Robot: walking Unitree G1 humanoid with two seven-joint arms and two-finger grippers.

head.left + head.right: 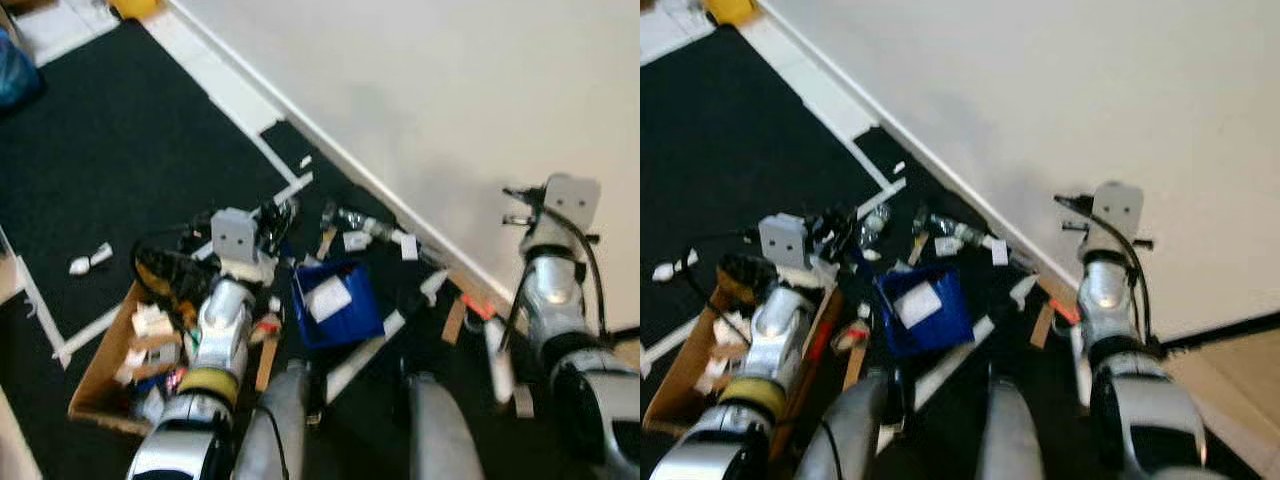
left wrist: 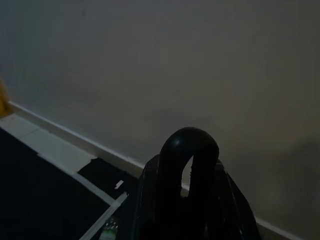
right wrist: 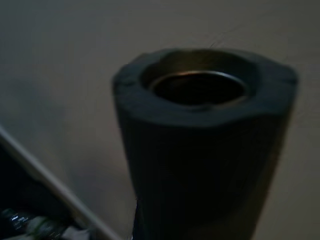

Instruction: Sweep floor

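The right gripper (image 1: 520, 205) holds a hollow black handle (image 3: 200, 145) upright by the wall, the scraps (image 1: 345, 240) lying leftward, nearer the left gripper (image 1: 275, 215), whose grip I cannot tell.

Bright head views, dim wrist views

Even light washes the white wall (image 1: 480, 90) pale, with soft shadows near its baseboard; the dark floor (image 1: 120, 150) swallows detail. Both head views look soft. The 2 wrist views are murky, their near objects blurred.
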